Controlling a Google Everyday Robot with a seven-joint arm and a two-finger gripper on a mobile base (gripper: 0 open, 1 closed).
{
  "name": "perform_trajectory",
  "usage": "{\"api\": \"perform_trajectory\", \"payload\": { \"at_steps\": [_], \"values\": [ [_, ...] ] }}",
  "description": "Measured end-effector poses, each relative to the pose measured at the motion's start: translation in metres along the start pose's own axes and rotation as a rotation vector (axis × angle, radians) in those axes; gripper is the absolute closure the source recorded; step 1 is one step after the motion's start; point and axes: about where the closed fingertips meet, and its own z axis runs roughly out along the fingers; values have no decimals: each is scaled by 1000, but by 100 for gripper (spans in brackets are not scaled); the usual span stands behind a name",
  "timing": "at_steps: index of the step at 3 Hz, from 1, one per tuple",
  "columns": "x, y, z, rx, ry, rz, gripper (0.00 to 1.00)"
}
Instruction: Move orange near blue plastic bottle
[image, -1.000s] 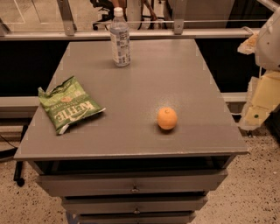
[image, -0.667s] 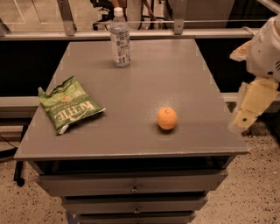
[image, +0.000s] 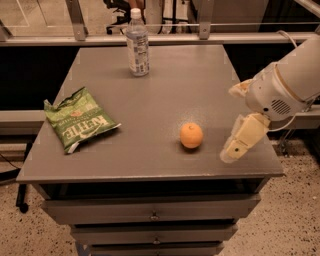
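Orange (image: 191, 135) loose on the table, gripper beside it

Your orange is small, round and evenly coloured, with a faint dimple on top and a soft shadow beneath it. It sits on the grey table (image: 175, 95), toward the front edge and right of centre in the view, and nothing touches it.

The blue plastic bottle (image: 137, 44) stands upright near the far edge, well apart from the orange. It has a white cap, a pale label and a clear bluish body.

The gripper (image: 240, 145) hangs over the front right corner of the table, near the orange but not in contact with it, angled down and toward the fruit. It is spread fully open.

A green chip bag (image: 80, 125) lies flat on the left side of the table. Drawers (image: 152, 210) sit below the top.
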Motion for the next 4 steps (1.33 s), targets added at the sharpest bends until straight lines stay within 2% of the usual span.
{"api": "perform_trajectory", "payload": {
  "at_steps": [2,4],
  "values": [
    [-22,9,55,-61,-176,15,0],
    [-18,4,84,-59,-200,22,0]
  ]
}}
